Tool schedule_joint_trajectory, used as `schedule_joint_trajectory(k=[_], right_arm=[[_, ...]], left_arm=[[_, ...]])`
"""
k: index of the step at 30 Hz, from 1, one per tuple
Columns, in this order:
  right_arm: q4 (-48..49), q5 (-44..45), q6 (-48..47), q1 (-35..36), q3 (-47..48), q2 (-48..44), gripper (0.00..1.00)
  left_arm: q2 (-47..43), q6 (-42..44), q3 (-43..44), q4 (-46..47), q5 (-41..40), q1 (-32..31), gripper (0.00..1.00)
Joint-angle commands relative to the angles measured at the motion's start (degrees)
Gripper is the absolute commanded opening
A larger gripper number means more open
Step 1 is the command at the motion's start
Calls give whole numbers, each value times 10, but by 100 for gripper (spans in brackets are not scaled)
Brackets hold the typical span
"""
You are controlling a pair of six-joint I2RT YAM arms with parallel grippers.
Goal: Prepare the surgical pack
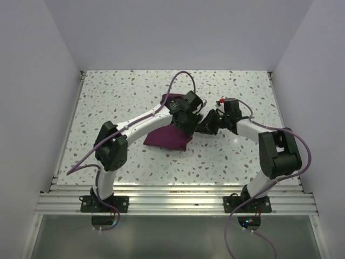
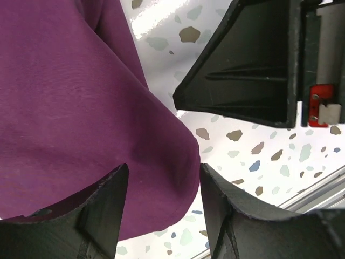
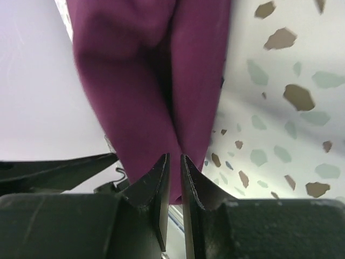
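The purple cloth (image 1: 166, 138) lies bunched in the middle of the desk (image 1: 124, 91), partly under the left arm, its right-hand edge reaching the right pincer (image 3: 173, 157), which looks nearly closed and empty there, while the left pincer (image 2: 161, 172) hangs open over that same edge.

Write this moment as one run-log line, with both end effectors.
left end effector: open over surgical pack edge | right end effector: nearly shut and empty | pack lies on table
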Motion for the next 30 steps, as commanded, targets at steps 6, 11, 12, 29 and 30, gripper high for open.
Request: schedule_joint_trajectory(k=[6, 11, 12, 29, 30], right_arm=[[27, -10, 5, 10, -21, -42, 17], [29, -6, 9, 25, -28, -43, 17], [29, -5, 9, 27, -27, -43, 17], [47, -26, 16, 42, -8, -14, 15], [50, -26, 19, 47, -6, -7, 14]], left_arm=[[21, -20, -12, -7, -23, -15, 59], [30, -21, -26, -16, -43, -18, 52], [29, -21, -31, -14, -47, -18, 49], [1, -22, -32, -13, -40, -3, 0], [-1, -22, -31, -14, -38, -3, 0]])
